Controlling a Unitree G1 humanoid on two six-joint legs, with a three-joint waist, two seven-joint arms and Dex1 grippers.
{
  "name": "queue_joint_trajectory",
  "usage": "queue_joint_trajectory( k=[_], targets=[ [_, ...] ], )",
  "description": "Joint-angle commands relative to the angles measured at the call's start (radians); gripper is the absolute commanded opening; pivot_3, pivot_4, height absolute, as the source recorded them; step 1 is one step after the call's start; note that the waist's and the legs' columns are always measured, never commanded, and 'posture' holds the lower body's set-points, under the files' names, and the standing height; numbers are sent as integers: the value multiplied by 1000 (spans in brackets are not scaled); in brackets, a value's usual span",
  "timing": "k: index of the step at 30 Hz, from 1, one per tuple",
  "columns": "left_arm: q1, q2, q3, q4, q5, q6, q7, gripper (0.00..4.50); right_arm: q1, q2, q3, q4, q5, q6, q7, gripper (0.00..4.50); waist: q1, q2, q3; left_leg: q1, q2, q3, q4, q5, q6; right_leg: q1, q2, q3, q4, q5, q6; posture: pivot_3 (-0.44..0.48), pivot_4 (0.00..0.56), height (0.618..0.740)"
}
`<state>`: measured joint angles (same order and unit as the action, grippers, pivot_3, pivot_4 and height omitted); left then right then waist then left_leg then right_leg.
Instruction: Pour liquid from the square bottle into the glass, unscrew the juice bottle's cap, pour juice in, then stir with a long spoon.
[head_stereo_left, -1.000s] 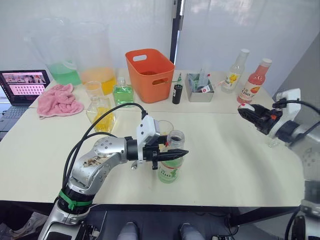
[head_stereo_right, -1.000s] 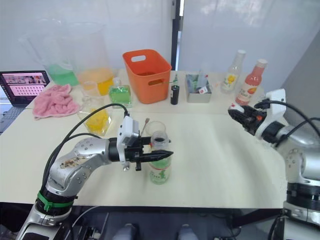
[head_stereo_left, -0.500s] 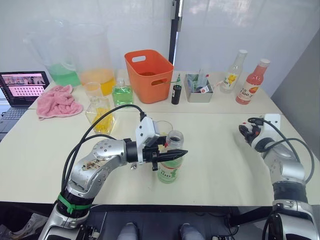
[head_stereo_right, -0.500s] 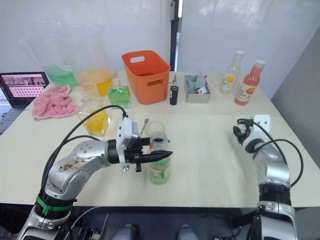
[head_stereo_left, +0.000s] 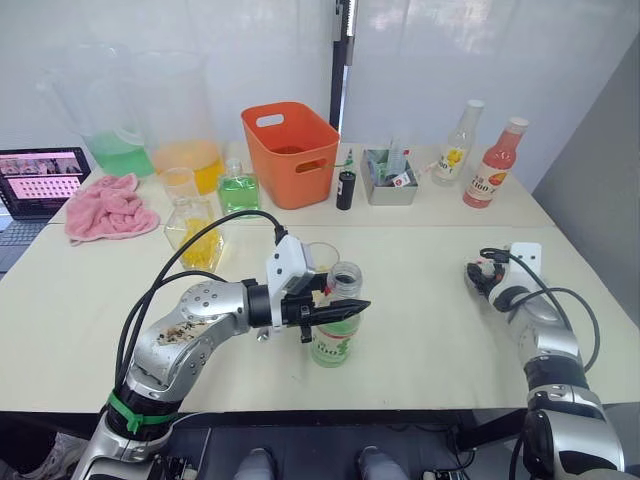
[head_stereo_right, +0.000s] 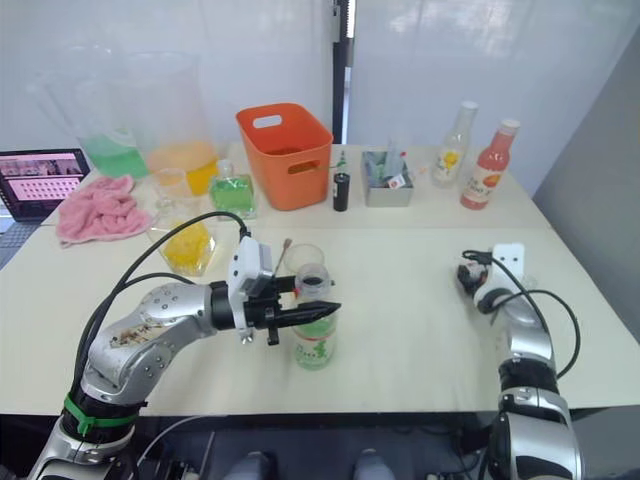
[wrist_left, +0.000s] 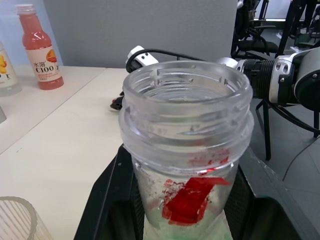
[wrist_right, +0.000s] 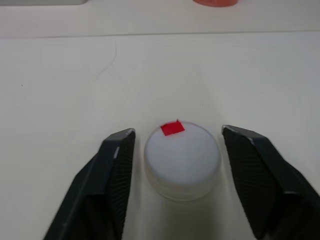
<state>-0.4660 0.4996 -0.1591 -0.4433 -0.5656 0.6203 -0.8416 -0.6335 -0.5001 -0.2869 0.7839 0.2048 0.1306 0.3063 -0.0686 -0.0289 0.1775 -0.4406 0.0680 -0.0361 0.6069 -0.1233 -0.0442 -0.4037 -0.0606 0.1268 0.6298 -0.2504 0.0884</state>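
Note:
My left gripper is shut on the juice bottle, holding it upright on the table with its neck open and uncapped. The glass stands just behind the bottle. The long spoon's thin stem rises beside the glass. A square bottle with yellow liquid stands further back on the left. At the table's right, my right gripper is open around the white cap. The cap rests on the table, apart from both fingers.
Along the back stand an orange basket, a green-liquid flask, two big pitchers, a grey tray, a yellow-labelled bottle and a pink bottle. A pink cloth and a laptop lie far left.
My right arm has come down from a raised position to the tabletop at the right. The camera has shifted a little. The left arm and bottle have stayed put.

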Motion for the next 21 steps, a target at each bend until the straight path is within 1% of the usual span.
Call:
queue_joint_trajectory(
  k=[1, 2, 8, 13, 16, 17, 19, 21],
  targets=[
    [19, 18, -16, 4, -1, 38, -4, 1515, -19, -16, -16, -22, 12, -44, 26, 4332, -1, 0, 0, 0, 0, 0, 0, 0, 0, 0, 0, 0, 0, 0, 0, 0, 150, 725],
    [19, 19, -17, 5, -1, 37, -4, 1515, -19, -17, -16, -23, 15, -46, 33, 4463, -1, 0, 0, 0, 0, 0, 0, 0, 0, 0, 0, 0, 0, 0, 0, 0, 150, 725],
    [21, 21, -16, 9, -6, 31, -7, 1515, -11, -14, -24, -131, 60, -59, 114, 4463, -1, 0, 0, 0, 0, 0, 0, 0, 0, 0, 0, 0, 0, 0, 0, 0, 150, 725],
    [39, 9, 2, 12, -1, 11, 13, 1515, 1, -61, 12, -233, 63, -42, 240, 4463, -1, 0, 0, 0, 0, 0, 0, 0, 0, 0, 0, 0, 0, 0, 0, 0, 150, 725],
    [54, 16, 8, 6, 2, -2, 11, 1515, 6, -88, 22, -301, 105, -1, 349, 4463, 0, 0, 0, 0, 0, 0, 0, 0, 0, 0, 0, 0, 0, 0, 0, 0, 150, 725],
    [63, 23, 12, 1, 10, -10, 11, 1515, 14, -107, 37, -348, 132, 40, 423, 4463, 0, 0, 0, 0, 0, 0, 0, 0, 0, 0, 0, 0, 0, 0, 0, 0, 150, 725],
    [78, 29, 24, -7, 8, -13, 17, 1515, 32, -136, 65, -414, 164, 98, 526, 4463, -2, 0, 0, 0, 0, 0, -1, 0, 0, 0, 0, 0, 0, 0, 0, 0, 150, 725],
    [89, 29, 37, -16, -4, -6, 32, 1515, 46, -153, 81, -453, 187, 140, 585, 4463, -2, 0, 0, 0, 0, 0, -1, 0, 0, 0, 0, 0, 0, 0, 0, 0, 150, 725]
  ],
)
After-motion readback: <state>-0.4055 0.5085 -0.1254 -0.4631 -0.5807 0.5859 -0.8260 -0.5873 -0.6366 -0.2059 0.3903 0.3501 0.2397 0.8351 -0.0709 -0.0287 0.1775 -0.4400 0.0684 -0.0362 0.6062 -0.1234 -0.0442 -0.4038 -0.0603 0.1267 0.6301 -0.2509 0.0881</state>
